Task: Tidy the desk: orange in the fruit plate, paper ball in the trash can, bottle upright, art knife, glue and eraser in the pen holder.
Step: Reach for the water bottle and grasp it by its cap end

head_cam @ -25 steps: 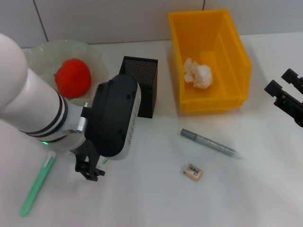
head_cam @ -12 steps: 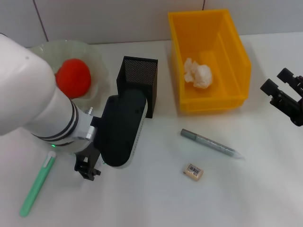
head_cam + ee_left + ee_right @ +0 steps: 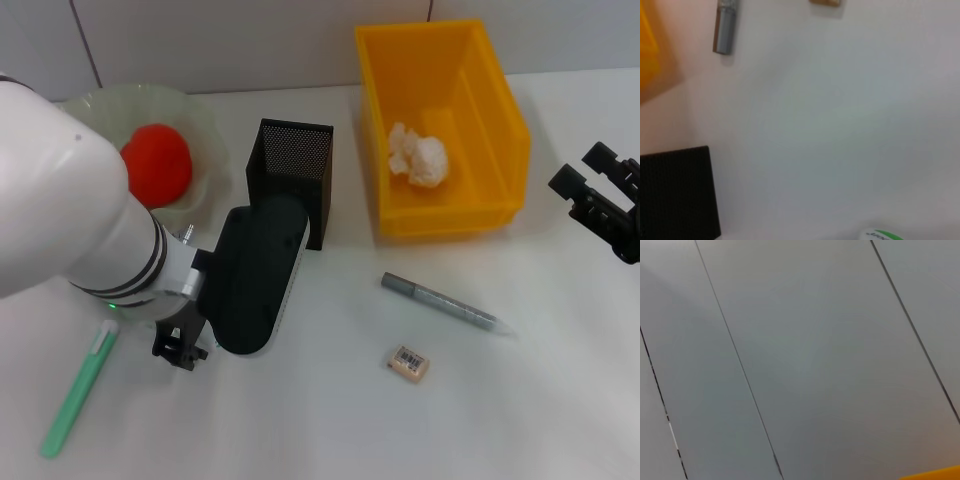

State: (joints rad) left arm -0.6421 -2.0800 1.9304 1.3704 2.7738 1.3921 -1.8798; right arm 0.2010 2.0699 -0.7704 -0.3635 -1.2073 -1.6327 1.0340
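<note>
Left gripper [image 3: 180,348] sits low over the desk [image 3: 330,420], beside the green art knife [image 3: 76,390]; whether its fingers are apart or together cannot be told; right gripper [image 3: 600,195] hangs right of the trash can [image 3: 440,125], fingers apart, empty; eraser [image 3: 407,362] lies on the desk near the grey pen [image 3: 440,303].

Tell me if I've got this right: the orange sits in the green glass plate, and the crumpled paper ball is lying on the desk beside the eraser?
Not quite. The orange is in the fruit plate, but the paper ball lies inside the yellow trash can, as the head view shows. The eraser lies alone on the desk.
</note>
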